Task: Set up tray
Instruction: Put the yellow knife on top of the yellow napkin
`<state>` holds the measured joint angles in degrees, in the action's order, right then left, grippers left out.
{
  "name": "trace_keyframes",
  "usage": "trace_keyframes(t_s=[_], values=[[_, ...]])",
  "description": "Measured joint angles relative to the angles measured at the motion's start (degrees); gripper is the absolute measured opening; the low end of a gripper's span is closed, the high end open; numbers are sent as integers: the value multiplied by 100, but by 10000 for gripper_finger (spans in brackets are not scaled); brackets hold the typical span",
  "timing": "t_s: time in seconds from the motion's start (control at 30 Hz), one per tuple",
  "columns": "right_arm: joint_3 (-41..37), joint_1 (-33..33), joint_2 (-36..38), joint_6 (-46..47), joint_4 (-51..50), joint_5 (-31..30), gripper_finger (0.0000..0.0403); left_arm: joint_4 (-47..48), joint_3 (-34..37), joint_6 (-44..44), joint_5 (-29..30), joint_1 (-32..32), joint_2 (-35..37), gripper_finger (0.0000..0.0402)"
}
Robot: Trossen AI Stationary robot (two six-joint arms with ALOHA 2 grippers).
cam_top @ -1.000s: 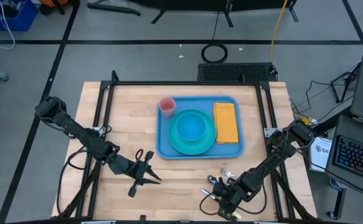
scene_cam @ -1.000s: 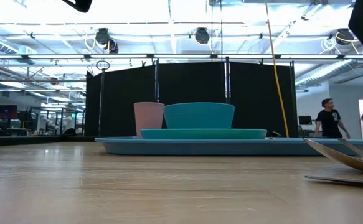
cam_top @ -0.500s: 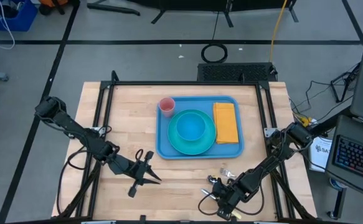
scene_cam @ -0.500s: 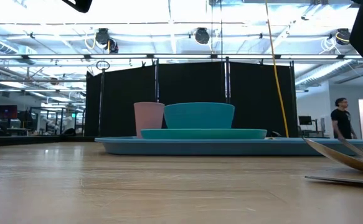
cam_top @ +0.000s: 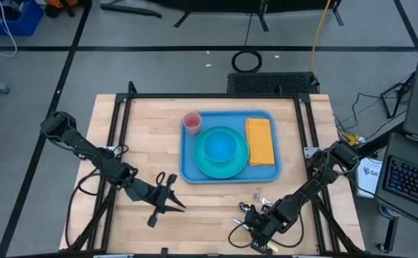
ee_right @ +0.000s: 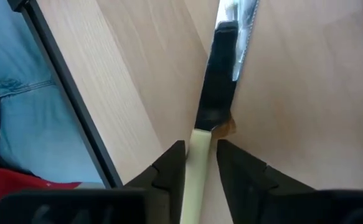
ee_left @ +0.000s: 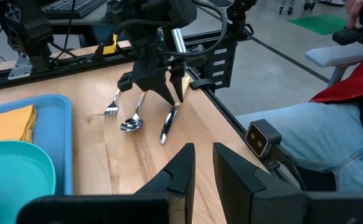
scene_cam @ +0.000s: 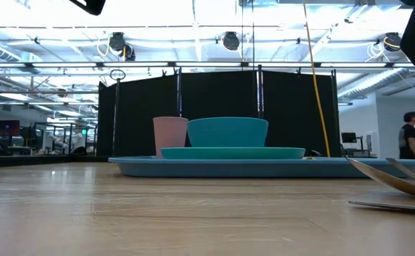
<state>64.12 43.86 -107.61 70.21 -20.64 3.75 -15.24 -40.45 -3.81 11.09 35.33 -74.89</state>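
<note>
The blue tray [cam_top: 187, 163] lies in the middle of the table. On it stand a pink cup [cam_top: 192, 121] and a turquoise plate [cam_top: 210, 169] with a bowl [cam_top: 219, 147], and an orange napkin [cam_top: 261, 140] lies beside them. A fork [ee_left: 113, 106], a spoon [ee_left: 131, 122] and a knife [ee_left: 167, 126] lie on the wood near the table's near right corner. My right gripper [ee_right: 200, 152] points steeply down over the knife, one finger on either side of its pale handle [ee_right: 199, 163]. My left gripper [ee_left: 203, 160] hovers near the front left, narrowly open with nothing between its fingers. My right gripper comes at the knife's handle from above, its fingers across the handle, close on both sides. Whether the fingers [ee_right: 176, 155] touch the handle cannot be told. The knife lies flat on the table.
The table's near frame rail [ee_left: 221, 118] runs close beside the cutlery. A seated person's leg [ee_left: 318, 143] shows just past that edge, and another person [scene_cam: 410, 142] stands in the room behind. Bare wood [cam_top: 144, 136] lies left of the tray.
A person in the room behind has walked toward the right of the low view. My right gripper has moved a little lower and closed a little; the left arm and the things on the table show no visible change.
</note>
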Motion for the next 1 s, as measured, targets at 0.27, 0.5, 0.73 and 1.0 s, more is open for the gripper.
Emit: trace_keyframes(t_s=[0.27,0.5,0.73,1.0], values=[[-4,4,-7,-242,-184,-219,46,0,0,-17,98,0,0,63],[-11,-24,-7,-386,-200,-304,38,0,0,-17,98,0,0,63],[-11,-74,-9,-511,-343,-422,37,3,0,-15,101,0,0,63],[-11,-109,-4,-581,-572,-838,36,9,0,3,101,0,0,63]])
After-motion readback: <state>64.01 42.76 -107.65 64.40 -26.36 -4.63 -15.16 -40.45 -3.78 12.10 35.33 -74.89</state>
